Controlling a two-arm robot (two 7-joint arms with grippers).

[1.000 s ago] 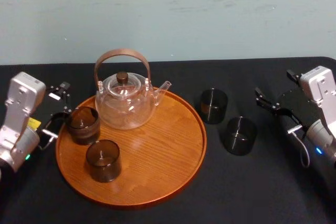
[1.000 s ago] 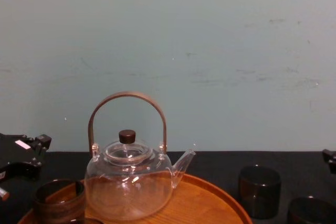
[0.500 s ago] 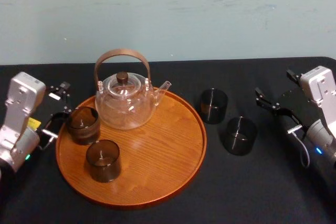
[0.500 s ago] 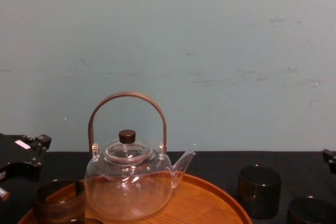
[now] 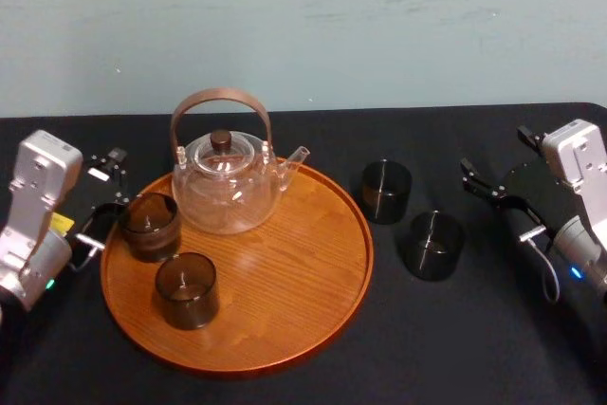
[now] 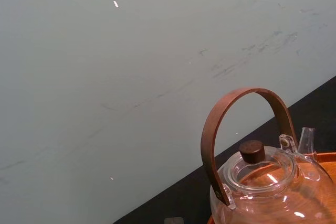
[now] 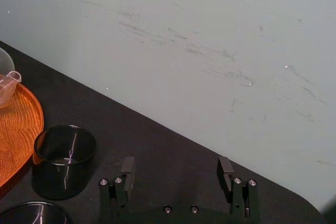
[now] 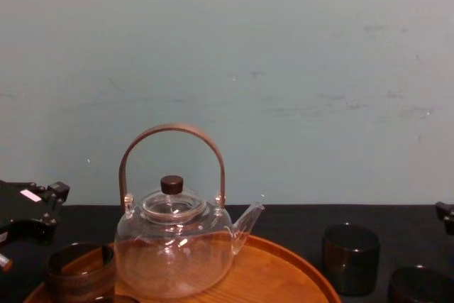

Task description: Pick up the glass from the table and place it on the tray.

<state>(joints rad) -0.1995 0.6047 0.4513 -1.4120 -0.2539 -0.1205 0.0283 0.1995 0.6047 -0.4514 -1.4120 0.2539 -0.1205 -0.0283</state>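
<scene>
Two dark smoked glasses stand on the black table to the right of the tray: one [image 5: 385, 191] nearer the tray, also in the right wrist view [image 7: 64, 160], and one [image 5: 435, 245] closer to me. The round orange-brown wooden tray [image 5: 313, 301] carries a clear glass teapot [image 5: 225, 185] and two more dark glasses [image 5: 149, 225] [image 5: 187, 289]. My right gripper [image 5: 491, 149] is right of the table glasses and apart from them, its fingers [image 7: 224, 169] open and empty. My left gripper [image 5: 116, 182] is shut and empty beside the tray's left rim.
The teapot's brown arched handle [image 8: 172, 133] rises high over the tray's back part. A pale blue wall [image 8: 284, 69] stands behind the table's far edge. Bare black tabletop [image 5: 455, 348] lies in front of the table glasses, and bare wood on the tray's right half [image 5: 303, 253].
</scene>
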